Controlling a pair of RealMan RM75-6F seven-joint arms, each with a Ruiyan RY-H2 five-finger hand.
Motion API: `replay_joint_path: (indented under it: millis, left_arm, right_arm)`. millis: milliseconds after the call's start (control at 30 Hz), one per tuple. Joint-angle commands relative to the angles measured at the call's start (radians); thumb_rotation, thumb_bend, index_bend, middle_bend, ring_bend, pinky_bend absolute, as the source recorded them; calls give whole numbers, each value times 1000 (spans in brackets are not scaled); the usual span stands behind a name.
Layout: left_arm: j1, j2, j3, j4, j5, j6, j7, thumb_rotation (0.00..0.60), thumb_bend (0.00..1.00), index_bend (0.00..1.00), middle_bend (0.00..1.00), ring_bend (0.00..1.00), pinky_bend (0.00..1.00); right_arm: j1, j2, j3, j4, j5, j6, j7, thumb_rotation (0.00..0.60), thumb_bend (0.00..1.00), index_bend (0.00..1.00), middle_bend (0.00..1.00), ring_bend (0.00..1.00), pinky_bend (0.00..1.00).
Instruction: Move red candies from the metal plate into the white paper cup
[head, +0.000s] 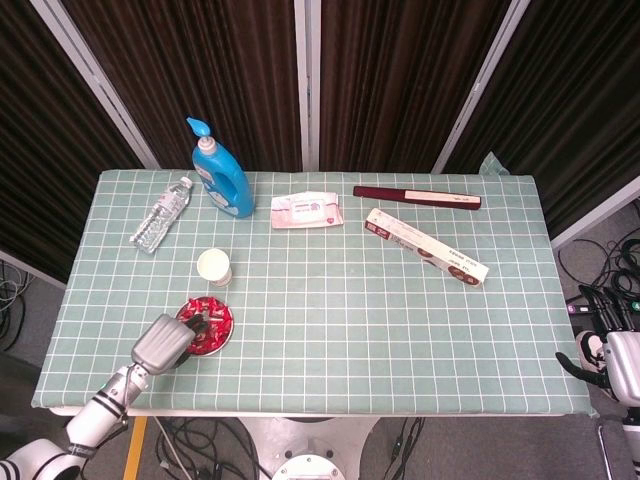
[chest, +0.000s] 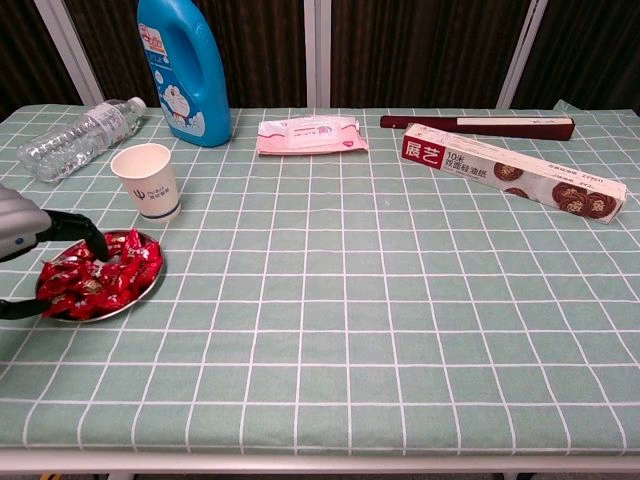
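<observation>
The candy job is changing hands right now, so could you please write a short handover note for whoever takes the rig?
Left hand: over the near-left part of the metal plate, fingers reaching down among the red candies; whether it holds one cannot be told.
Right hand: off the table's right edge, holding nothing, fingers apart.
White paper cup: upright just behind the plate; its inside shows no candy in the head view.
Done: only the reach to the plate.
Left: pinch a candy, carry it to the cup, drop it in, and repeat for the whole pile.
</observation>
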Motion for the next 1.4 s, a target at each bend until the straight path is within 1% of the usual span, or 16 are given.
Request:
replay_joint_path:
  millis: [33,233,467,700,900,1100,1233,1400]
  left_arm:
    - [-20,-27,-15,15,-45,-35,45,600,286,376,415,926,1000]
    - [-27,-35,-23,19,-94,-47,91,600,287,384,434,929,1000]
    - [-40,-55,-21,50,-120,-59,98,600,308,446,477,930,1000]
    - [-59,-84,-18,99,-122,-67,87,600,341,514,522,941,1000]
    - [-79,-105,-15,145,-125,-85,56,600,420,576,580,953,1000]
    - [-92,-122,-4,188,-110,-86,-3,600,528,704,718,982,1000]
    - [-95,-113,-1,177,-97,-72,-46,600,562,743,757,994,1000]
    - [-106,-65,-16,105,-83,-38,-87,600,577,754,766,994,1000]
  right_arm:
    - [-1,0,0,3,3,-1,3,600,101,0,102,47,325]
    - [2,-2,-1,10,8,-11,8,600,101,0,102,47,329]
    - [3,-2,-2,12,10,-15,12,600,101,0,103,47,332]
    - [1,0,-3,12,12,-14,14,600,101,0,103,48,336]
    - [0,0,-3,12,13,-13,16,600,101,0,106,53,342]
    - [-1,0,-3,14,13,-12,18,600,101,0,111,61,351]
    - [-2,0,-3,14,12,-9,20,600,101,0,111,61,352]
    - [-3,1,-3,15,10,-7,21,600,101,0,111,61,354]
